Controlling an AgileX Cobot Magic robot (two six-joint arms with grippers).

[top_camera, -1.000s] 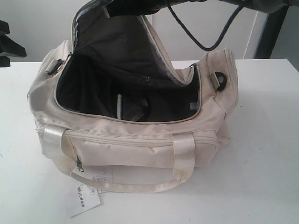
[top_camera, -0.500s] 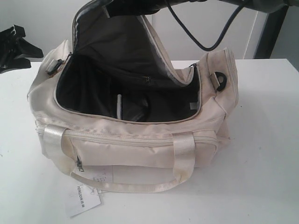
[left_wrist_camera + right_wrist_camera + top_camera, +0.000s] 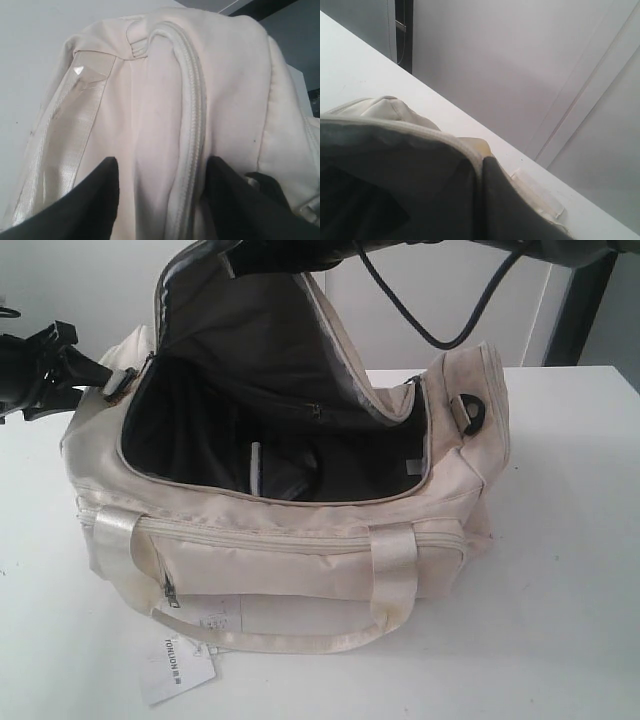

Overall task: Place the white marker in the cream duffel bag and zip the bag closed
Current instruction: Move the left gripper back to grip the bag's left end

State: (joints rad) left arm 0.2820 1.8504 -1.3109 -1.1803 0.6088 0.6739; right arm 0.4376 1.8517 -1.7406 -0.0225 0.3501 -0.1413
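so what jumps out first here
The big cream duffel bag fills the middle of the white table, its mouth gaping on dark lining. The right gripper pinches its flap up at the top, while the open left gripper hovers at the bag's left end.

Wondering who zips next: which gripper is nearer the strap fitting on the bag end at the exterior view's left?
Left. The left gripper hovers open right beside that strap fitting; the right gripper is higher, behind, shut on the cream duffel bag's raised flap.
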